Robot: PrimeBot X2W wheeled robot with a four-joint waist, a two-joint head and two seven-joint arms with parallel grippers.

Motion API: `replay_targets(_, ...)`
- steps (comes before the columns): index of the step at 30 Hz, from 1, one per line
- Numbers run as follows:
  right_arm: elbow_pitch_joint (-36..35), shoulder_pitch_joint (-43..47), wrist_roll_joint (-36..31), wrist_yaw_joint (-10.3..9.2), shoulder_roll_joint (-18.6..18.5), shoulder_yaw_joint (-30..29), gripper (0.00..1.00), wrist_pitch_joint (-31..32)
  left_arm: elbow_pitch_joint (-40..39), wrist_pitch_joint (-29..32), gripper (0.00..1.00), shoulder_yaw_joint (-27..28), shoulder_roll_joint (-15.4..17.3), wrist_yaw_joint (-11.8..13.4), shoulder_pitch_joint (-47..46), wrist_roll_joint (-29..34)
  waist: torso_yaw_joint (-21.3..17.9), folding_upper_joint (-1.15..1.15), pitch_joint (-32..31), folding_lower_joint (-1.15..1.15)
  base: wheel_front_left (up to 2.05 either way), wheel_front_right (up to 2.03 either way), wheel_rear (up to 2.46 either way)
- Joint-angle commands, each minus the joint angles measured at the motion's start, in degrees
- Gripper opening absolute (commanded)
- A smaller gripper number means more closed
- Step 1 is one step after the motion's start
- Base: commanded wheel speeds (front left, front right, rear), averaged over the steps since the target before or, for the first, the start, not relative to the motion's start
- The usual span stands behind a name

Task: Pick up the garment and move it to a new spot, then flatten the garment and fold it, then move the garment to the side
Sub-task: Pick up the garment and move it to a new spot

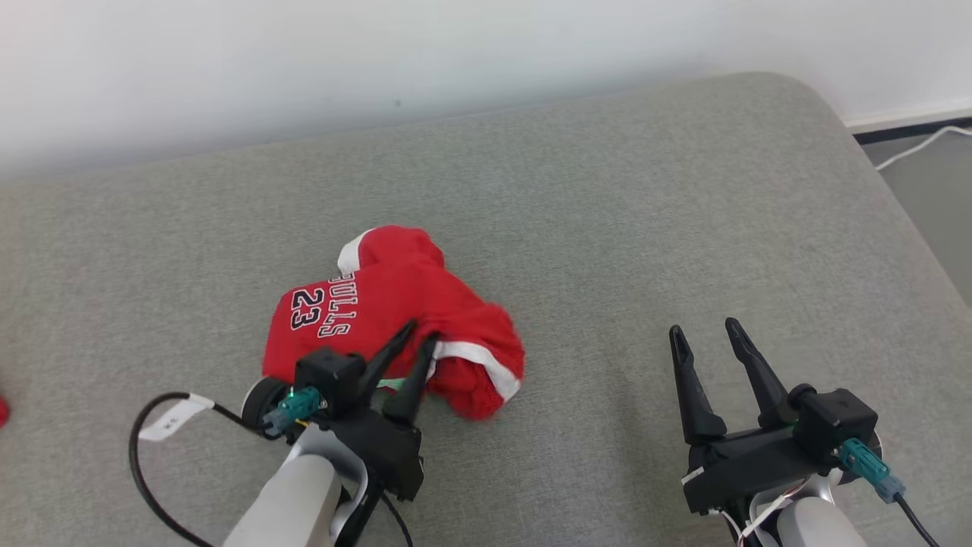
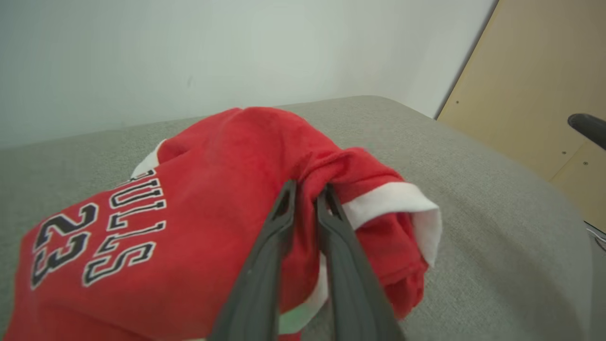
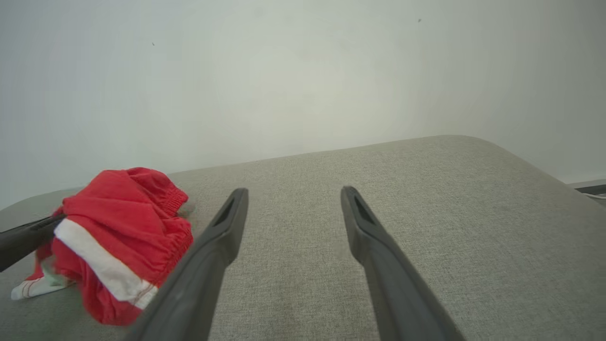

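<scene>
I had the left gripper with its fingers nearly together, pinching a fold of the garment at its near edge; the right gripper hung spread over bare cushion, well apart to the right; the left arm was much the nearer to the garment. The garment lay bunched left of centre, its long axis slanting from the lettered end at far left to the white-banded hem at near right; I judged flattening would pull along that line. The cushion was grey and woven; a pale wall ran behind; floor showed past its right end.
</scene>
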Motion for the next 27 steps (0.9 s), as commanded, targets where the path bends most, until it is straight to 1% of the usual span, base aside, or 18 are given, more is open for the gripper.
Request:
replay_targets(1, 0.1, -0.7, 0.6, 0.04, -0.3, 0.1, 1.00, -0.1, -0.1, -0.2, 1.00, 0.6, 0.0, 0.5, 1.8, 0.9, -1.0, 0.00, 0.4, 0.00, 0.00, 0.00, 0.00)
replay_targets(5, 0.2, -0.3, 0.5, 0.04, 0.1, -0.2, 1.00, -0.1, -0.8, -0.2, 1.00, 1.7, 0.0, 1.5, 4.0, 2.2, -0.6, 0.00, -0.2, 0.00, 0.00, 0.00, 0.00)
replay_targets(8, 0.3, 0.4, 0.5, 0.04, 0.5, -0.2, 1.00, -0.1, -3.0, -0.2, 1.00, 4.4, -0.1, 2.9, 6.9, 2.9, 0.3, 0.00, -1.3, 0.00, 0.00, 0.00, 0.00)
replay_targets(11, 0.4, 1.1, 0.5, 0.04, 0.8, -0.1, 1.00, -0.1, -5.5, -0.2, 1.00, 7.5, -0.1, 3.6, 10.1, 3.9, 1.5, 0.00, -2.8, 0.00, 0.00, 0.00, 0.00)
replay_targets(15, 0.4, 2.0, 0.4, 0.04, 1.1, -0.2, 1.00, -0.1, -9.5, -0.2, 1.00, 13.3, 0.3, 5.2, 15.4, 5.8, 3.0, 0.00, -4.2, 0.00, 0.00, 0.00, 0.00)
replay_targets(17, 0.4, 2.3, 0.4, 0.04, 1.2, -0.2, 1.00, -0.1, -11.3, -0.2, 1.00, 15.8, 0.4, 5.6, 18.0, 6.7, 3.5, 0.00, -4.5, 0.00, 0.00, 0.00, 0.00)
replay_targets(23, 0.5, 2.7, 0.6, 0.04, 1.6, 0.2, 1.00, -0.1, -14.5, -0.2, 1.00, 21.4, 0.1, 5.1, 23.5, 8.0, 4.0, 0.00, -4.9, 0.00, 0.00, 0.00, 0.00)
replay_targets(27, 0.3, 2.8, 0.8, 0.04, 1.4, 0.2, 1.00, -0.1, -15.5, -0.2, 1.00, 23.3, -0.1, 4.7, 24.9, 7.6, 3.8, 0.00, -4.6, 0.00, 0.00, 0.00, 0.00)
